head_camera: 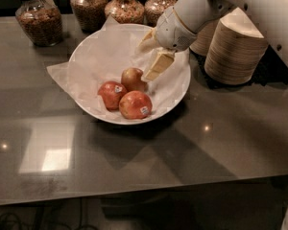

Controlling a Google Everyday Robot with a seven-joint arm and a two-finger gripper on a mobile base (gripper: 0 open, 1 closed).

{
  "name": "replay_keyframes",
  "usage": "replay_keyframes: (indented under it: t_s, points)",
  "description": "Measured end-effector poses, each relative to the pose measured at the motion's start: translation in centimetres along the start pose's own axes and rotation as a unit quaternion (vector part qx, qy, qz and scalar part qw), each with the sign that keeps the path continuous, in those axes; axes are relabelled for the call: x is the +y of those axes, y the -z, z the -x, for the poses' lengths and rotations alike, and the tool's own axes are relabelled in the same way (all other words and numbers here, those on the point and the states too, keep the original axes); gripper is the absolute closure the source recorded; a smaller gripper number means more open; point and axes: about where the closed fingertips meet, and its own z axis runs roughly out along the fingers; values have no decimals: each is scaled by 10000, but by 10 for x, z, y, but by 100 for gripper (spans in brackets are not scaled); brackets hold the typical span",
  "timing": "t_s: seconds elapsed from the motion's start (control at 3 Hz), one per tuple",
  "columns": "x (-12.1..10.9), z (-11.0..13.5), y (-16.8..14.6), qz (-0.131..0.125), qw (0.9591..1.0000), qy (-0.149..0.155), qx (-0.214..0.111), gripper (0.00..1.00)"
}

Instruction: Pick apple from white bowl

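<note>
The white bowl, lined with crinkled white paper, sits on the dark table. It holds three apples. The dull red apple with a yellow-green patch lies at the back of the group. Two redder apples with white stickers lie in front of it. My gripper hangs over the bowl's right half, open and empty. Its near finger ends just right of the dull apple, close to it. The other finger is farther back.
Several glass jars of grains or nuts stand along the back edge. Two stacks of tan paper bowls stand right of the white bowl, under my arm. The table's front edge runs across the bottom.
</note>
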Motion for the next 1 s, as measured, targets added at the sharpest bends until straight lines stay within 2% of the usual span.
replay_keyframes:
  t_s: [1.0]
  points:
    - [-2,6,-33,382,9991,144,-82,35]
